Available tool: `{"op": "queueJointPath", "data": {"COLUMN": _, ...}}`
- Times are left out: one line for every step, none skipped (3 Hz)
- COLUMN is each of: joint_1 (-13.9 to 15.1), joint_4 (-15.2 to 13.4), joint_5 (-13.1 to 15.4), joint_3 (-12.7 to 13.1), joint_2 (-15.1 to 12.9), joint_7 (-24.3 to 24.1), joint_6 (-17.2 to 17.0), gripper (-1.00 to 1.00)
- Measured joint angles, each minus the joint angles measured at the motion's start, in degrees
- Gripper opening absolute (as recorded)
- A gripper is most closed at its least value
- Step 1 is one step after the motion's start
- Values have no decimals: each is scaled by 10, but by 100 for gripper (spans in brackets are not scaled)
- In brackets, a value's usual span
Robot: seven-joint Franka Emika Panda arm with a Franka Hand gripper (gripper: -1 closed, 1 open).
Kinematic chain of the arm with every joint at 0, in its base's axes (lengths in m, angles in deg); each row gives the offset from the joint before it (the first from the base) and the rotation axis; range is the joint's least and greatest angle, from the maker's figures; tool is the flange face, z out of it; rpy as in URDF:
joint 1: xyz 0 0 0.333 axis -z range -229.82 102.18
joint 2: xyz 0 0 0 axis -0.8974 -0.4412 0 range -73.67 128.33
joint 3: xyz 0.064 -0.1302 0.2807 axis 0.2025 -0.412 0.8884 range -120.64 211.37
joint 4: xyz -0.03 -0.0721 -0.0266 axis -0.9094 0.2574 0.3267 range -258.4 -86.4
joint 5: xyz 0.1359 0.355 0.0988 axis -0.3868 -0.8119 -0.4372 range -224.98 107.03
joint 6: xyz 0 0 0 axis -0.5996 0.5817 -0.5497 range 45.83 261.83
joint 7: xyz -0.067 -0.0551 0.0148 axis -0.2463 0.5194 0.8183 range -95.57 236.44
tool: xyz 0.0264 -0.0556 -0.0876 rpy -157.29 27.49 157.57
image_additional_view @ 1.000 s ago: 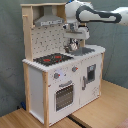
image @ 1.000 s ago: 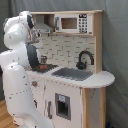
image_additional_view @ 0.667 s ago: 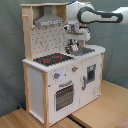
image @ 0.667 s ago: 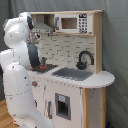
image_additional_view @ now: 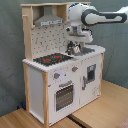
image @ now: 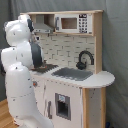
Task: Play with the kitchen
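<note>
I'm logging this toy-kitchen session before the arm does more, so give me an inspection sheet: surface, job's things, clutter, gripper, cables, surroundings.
Surface: wooden table under the kitchen, bare where it shows.
Job's things: the kitchen stands upright; grey hood, stovetop with red rings, oven door shut, black faucet over the grey sink, microwave on the upper shelf.
Clutter: nothing seen on the counter.
Gripper: gripper hangs low over the counter beside the stovetop; finger state cannot be told.
Cables: nothing seen.
Surroundings: grey curtain behind; the white arm fills the first exterior view's left.
</note>
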Motion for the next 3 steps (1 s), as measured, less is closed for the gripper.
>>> {"op": "queueJointPath", "data": {"joint_1": -13, "joint_4": -35, "joint_5": 19, "joint_3": 1, "joint_2": -29, "joint_7": -14, "joint_6": 23, "gripper": -100}}
{"op": "queueJointPath", "data": {"joint_1": -22, "joint_4": -67, "joint_5": 47, "joint_3": 3, "joint_2": -65, "joint_7": -28, "joint_6": 44, "gripper": -100}}
{"op": "queueJointPath", "data": {"joint_1": -22, "joint_4": -92, "joint_5": 84, "joint_3": 3, "joint_2": -106, "joint_7": -35, "joint_6": 62, "gripper": -100}}
